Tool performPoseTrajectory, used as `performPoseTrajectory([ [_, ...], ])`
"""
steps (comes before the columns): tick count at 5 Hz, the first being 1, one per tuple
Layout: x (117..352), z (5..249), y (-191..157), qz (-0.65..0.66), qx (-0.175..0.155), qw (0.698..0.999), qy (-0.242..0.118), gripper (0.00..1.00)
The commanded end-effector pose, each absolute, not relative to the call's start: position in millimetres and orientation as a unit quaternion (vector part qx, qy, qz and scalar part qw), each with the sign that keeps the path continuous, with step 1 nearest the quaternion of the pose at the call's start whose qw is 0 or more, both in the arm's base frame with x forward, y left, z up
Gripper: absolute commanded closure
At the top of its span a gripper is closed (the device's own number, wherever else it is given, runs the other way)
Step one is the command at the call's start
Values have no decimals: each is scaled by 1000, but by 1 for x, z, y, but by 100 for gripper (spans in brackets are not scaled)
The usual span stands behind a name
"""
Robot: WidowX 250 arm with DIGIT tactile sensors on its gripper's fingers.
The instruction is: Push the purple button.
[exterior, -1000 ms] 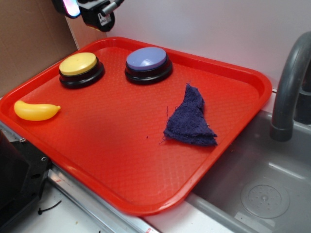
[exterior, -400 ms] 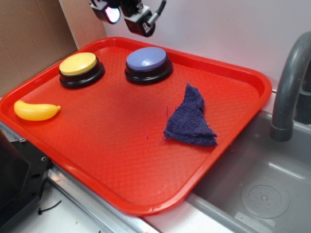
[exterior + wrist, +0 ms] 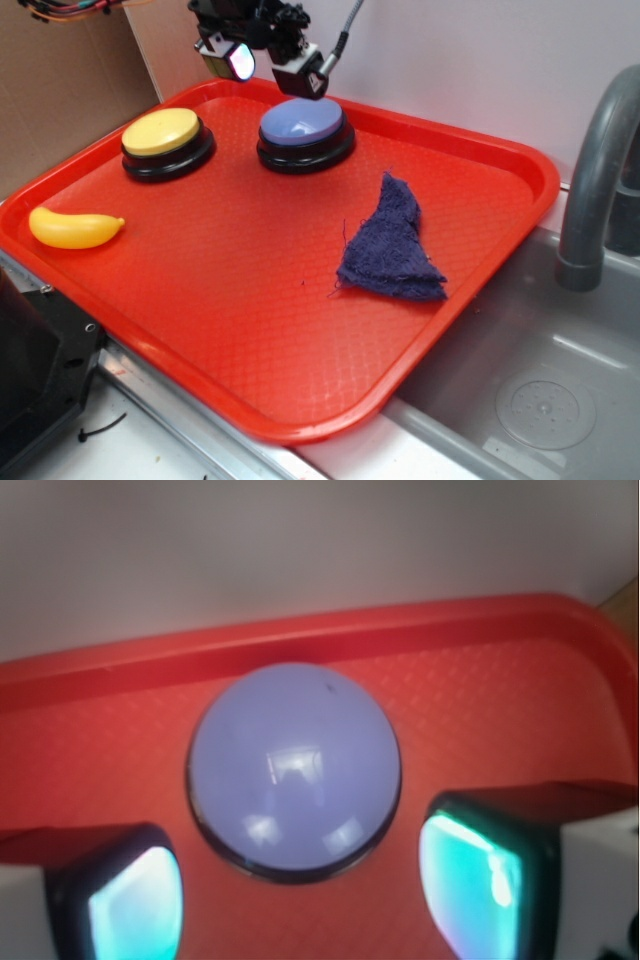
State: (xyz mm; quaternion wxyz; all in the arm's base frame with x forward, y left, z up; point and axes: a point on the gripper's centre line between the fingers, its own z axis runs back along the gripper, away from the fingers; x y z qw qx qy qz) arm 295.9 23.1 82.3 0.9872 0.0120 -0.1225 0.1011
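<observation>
I'm hovering the spread, empty gripper (image 3: 300, 880) over the purple button (image 3: 295, 765) near the tray's (image 3: 480, 140) far edge, risking straddling it.

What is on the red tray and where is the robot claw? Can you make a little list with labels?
tray: red tray, beside a grey sink
purple button: at the far side of the tray, not yet touched
yellow button: on the near-left of the purple one in the exterior view
banana: yellow toy near the tray's left edge
rag: dark blue, crumpled, right of centre
gripper: open, above the purple button's far edge; the wrist view shows the button between its fingers
</observation>
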Motion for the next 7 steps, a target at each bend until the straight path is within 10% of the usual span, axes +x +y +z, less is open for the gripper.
performPoseTrajectory([
  [1, 321, 73, 29, 112, -1, 985, -132, 0],
  [7, 306, 114, 26, 75, 15, 986, -146, 0],
])
